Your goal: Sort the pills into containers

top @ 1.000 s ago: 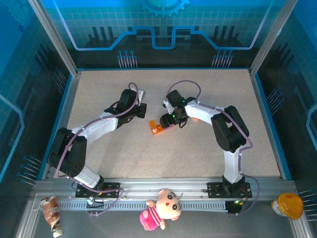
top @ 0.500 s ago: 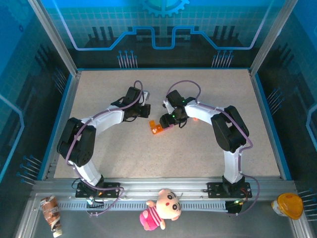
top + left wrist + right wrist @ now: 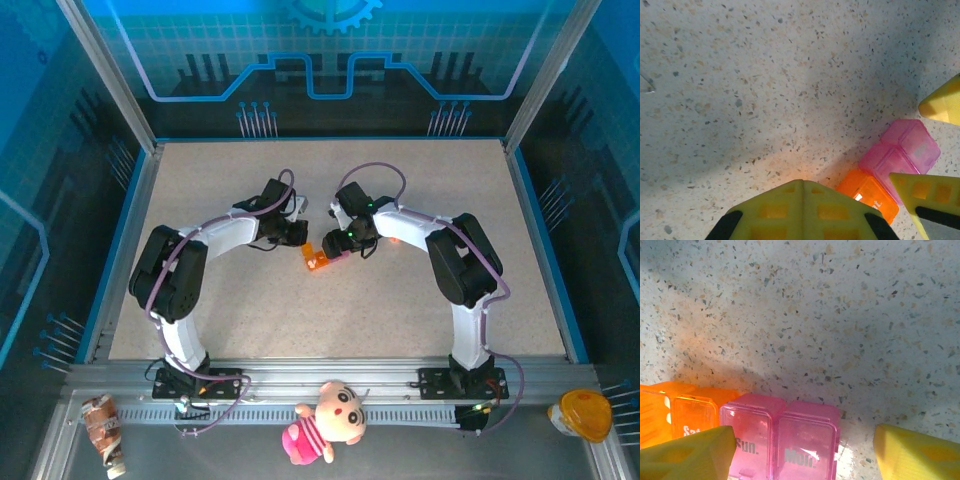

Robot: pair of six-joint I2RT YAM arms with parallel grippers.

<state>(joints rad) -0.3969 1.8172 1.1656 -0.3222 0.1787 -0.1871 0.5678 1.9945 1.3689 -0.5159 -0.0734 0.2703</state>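
Step in hand, judged: bracing the containers (image 3: 325, 257) so a lid can be worked open.

1. Nearest, left wrist view: the left claw (image 3: 802, 207) is sitting fully shut, its 2 fingers pressed together and holding nothing. Its tip is hovering just beside the orange compartment (image 3: 867, 192).
2. Next out: the 2 pink compartments (image 3: 900, 150) are joined to the orange one in a strip lying flat on the speckled surface (image 3: 740, 75), at mid-surface between both arms in the top view.
3. Right wrist view: the right claw (image 3: 802, 440) is standing wide and straddling the pink pair (image 3: 780, 440), marked "Sun." and "Mon.". The "Sat" box (image 3: 685, 422) is lying beyond its left finger. A gap is showing beside "Mon.", so it is gripping nothing. The lids look closed, except the end orange one, which is standing open.
4. Top view: the left claw (image 3: 298, 236) and right claw (image 3: 340, 246) are meeting over the strip.

Doing it well:
- Close the right claw squarely on the pink pair first. The light plastic is likely to skid on this smooth surface.
- Bring the left tip in low and slowly under the lid lip, lifting rather than shoving.
- Risk: a sideways push twists the strip out of the wide claw.
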